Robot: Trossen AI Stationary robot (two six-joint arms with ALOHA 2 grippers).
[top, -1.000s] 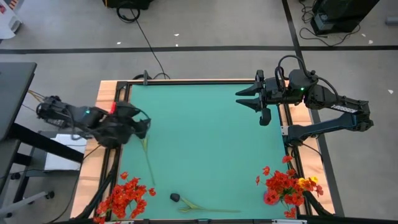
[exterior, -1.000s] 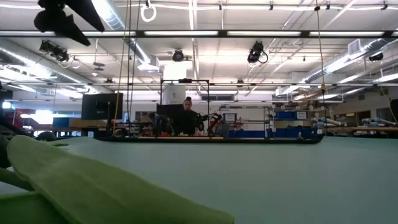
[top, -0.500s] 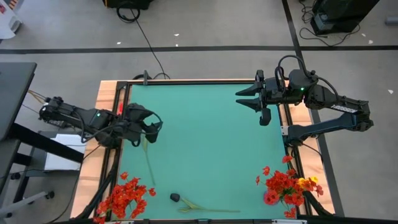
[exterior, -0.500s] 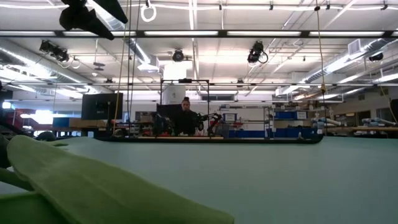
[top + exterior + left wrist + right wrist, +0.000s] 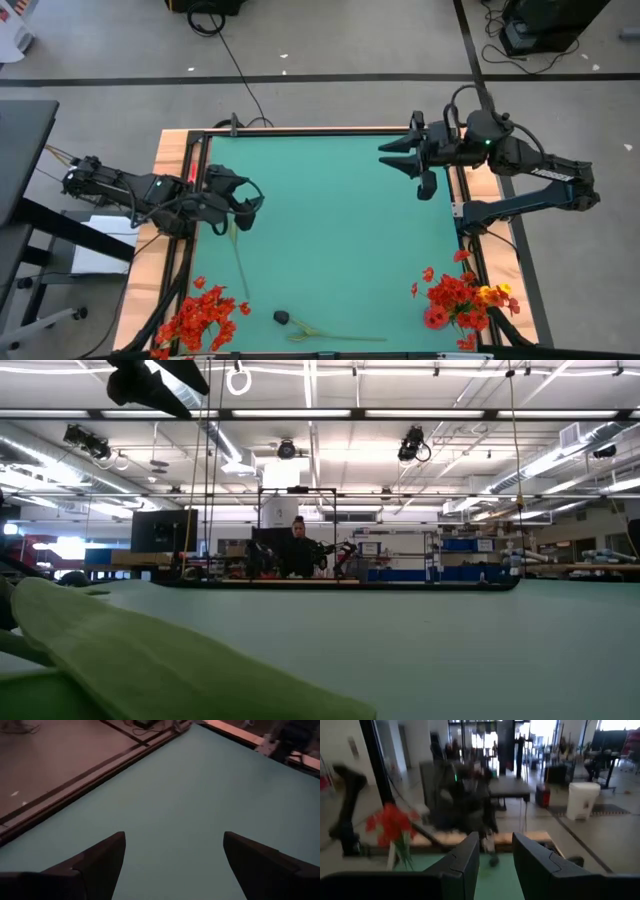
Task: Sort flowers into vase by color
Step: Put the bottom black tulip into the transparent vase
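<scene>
A spray of red-orange flowers (image 5: 200,315) stands at the table's near left corner. One thin green stem (image 5: 238,260) runs from it toward my left gripper (image 5: 250,210). That gripper hovers above the stem's far end, open and empty, as the left wrist view (image 5: 172,837) also shows. A dark-headed flower (image 5: 282,317) lies on its side at the near edge. A bunch of red-orange and yellow flowers (image 5: 462,298) stands at the near right corner; the vase is hidden beneath the blooms. My right gripper (image 5: 385,160) waits high at the far right, open, with nothing between its fingers (image 5: 496,840).
A broad green leaf (image 5: 150,660) fills the low view's near left. The table has a raised wooden rim (image 5: 170,160). The middle of the green mat (image 5: 340,230) is bare. A person sits far off in the room behind the table (image 5: 298,545).
My left gripper has moved toward the table's right edge, out over the mat, and rolled about its own axis. It has stayed open. The flowers have not moved.
</scene>
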